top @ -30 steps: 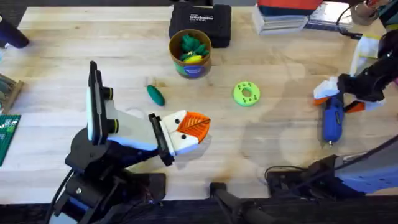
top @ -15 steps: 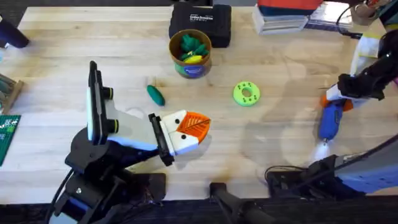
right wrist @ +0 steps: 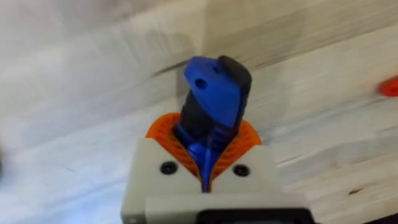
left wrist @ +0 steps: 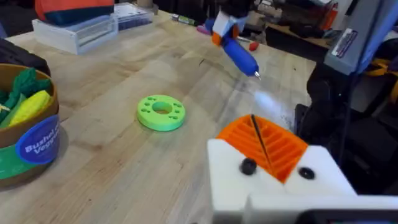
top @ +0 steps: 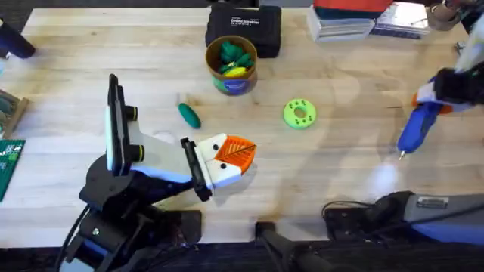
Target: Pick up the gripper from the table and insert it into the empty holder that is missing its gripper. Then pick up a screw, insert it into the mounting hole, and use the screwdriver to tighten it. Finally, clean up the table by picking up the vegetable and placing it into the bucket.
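**Screwdriver in my right grip, lifted off the table**

Now my right gripper (top: 437, 96) sits at the right edge of the overhead frame, and its 2 orange pads are closed tight around the upper body of the blue screwdriver (top: 415, 127). The tool hangs at a slant, its thin metal bit pointing down toward the lower left, tip clear of the table (top: 340, 162) with a pale glow on the wood below it. From my right wrist camera I see the screwdriver's blue and black end (right wrist: 214, 93) poking out from between my orange pads (right wrist: 245, 146).

My left gripper (top: 227, 159) lies low in the lower left centre of the overhead frame, white blocks with orange fingers pressed together and nothing between them.

The small dark green vegetable (top: 188, 115) rests on the wood in the centre left, well apart from the bucket (top: 231, 66), which stands at the top centre, in front of a black case (top: 243, 26). Inside the bucket I see a frilly green piece (top: 233, 53) and a yellow piece (top: 236, 72). The lime-green disc (top: 299, 113) lies flat to the right of centre, between the bucket and my right gripper.
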{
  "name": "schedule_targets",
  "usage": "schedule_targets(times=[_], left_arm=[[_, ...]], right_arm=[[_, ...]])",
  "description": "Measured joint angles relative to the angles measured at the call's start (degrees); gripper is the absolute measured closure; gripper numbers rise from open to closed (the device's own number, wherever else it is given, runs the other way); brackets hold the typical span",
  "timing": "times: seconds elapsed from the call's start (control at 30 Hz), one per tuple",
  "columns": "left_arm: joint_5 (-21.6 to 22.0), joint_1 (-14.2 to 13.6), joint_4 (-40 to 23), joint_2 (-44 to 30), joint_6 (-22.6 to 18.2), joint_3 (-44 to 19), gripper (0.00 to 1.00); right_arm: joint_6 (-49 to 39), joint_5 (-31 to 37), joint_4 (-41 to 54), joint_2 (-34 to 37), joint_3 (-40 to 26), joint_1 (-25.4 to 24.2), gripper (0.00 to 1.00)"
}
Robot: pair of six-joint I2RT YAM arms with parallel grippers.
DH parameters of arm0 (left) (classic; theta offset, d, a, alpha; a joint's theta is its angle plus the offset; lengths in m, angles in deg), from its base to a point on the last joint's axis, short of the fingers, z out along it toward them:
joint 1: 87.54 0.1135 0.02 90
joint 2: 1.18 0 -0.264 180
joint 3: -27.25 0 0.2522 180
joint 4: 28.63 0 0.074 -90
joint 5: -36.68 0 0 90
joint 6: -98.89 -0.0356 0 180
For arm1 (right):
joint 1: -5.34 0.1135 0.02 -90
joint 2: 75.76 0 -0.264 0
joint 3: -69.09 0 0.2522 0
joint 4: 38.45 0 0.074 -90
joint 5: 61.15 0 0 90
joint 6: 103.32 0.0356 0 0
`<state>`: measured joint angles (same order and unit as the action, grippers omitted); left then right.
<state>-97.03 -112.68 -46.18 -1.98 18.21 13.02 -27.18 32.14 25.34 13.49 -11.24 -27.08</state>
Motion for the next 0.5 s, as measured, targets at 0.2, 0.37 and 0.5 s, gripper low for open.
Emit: schedule_targets(times=[0.2,0.37,0.5], left_arm=[[0.0,0.0,0.0,0.0,0.0,0.0,0.997],[0.0,0.0,0.0,0.0,0.0,0.0,0.997],[0.0,0.0,0.0,0.0,0.0,0.0,0.997]], right_arm=[[5.2,-5.7,-5.0,-15.4,1.0,0.2,0.973],[8.8,-10.5,-9.3,-26.0,6.0,3.4,0.973],[11.1,-12.6,-14.5,-33.5,10.4,10.3,0.973]])
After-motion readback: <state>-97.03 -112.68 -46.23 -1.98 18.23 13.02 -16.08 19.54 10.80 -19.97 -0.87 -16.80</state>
